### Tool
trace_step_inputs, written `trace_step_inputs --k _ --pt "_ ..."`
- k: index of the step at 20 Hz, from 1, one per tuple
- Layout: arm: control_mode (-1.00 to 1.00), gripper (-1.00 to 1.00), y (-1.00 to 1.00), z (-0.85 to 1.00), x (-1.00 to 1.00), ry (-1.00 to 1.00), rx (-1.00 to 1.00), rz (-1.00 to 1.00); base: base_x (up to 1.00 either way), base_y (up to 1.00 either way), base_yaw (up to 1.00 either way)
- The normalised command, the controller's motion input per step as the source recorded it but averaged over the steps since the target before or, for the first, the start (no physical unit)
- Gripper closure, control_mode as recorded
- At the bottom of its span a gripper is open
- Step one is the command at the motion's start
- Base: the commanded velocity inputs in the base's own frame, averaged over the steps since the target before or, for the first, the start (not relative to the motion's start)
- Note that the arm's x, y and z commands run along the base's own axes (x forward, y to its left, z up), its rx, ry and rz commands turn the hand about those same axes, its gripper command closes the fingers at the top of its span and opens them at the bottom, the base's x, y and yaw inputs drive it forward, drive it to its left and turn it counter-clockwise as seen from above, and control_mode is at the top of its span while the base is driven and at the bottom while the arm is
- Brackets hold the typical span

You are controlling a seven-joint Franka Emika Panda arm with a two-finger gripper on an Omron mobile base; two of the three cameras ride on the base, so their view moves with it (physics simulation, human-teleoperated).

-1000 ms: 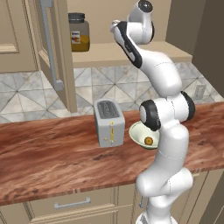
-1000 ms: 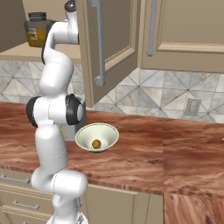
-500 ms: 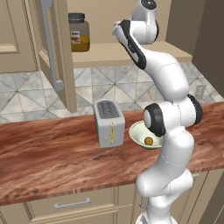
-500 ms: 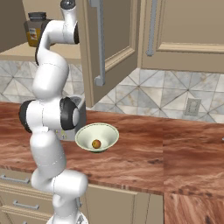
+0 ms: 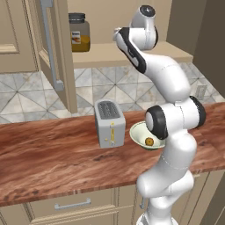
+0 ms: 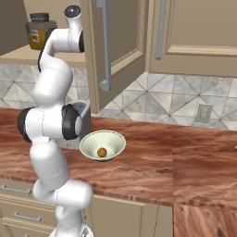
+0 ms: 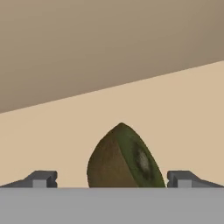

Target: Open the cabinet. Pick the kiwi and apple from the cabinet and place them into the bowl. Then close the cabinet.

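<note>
— On the counter (image 5: 52, 158)?
— Toaster (image 5: 110, 123) left of bowl (image 6: 102, 145), apple (image 6: 101, 152) inside.
— In the cabinet (image 5: 132, 52)?
— Jar (image 5: 79, 32) on the shelf; kiwi (image 7: 124, 158) between the gripper (image 7: 111, 179) fingertips (image 7: 41, 178).

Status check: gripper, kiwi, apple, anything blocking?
Gripper open, straddling kiwi on cabinet shelf. Apple in bowl. Nothing in the way.
</note>
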Motion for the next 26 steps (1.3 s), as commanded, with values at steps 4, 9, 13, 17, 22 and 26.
trace_step_inputs --k 4,9,13,17,22,26 --pt "-1.00 -1.00 0.00 -0.48 0.08 0.03 -0.05 0.00 0.00 0.00 0.00" --pt "-1.00 1.00 0.04 -0.20 0.09 0.01 -0.05 0.00 0.00 0.00 0.00" --pt "-1.00 1.00 0.00 0.00 -0.04 0.00 0.00 0.00 0.00 0.00 0.00" --pt "-1.00 1.00 0.00 0.02 -0.42 -0.08 0.00 0.00 0.00 0.00 0.00" --pt "-1.00 1.00 0.00 0.16 -0.87 -0.26 0.00 0.00 0.00 0.00 0.00" --pt "-1.00 1.00 0.00 0.04 -1.00 -0.43 0.00 0.03 0.00 0.00 0.00"
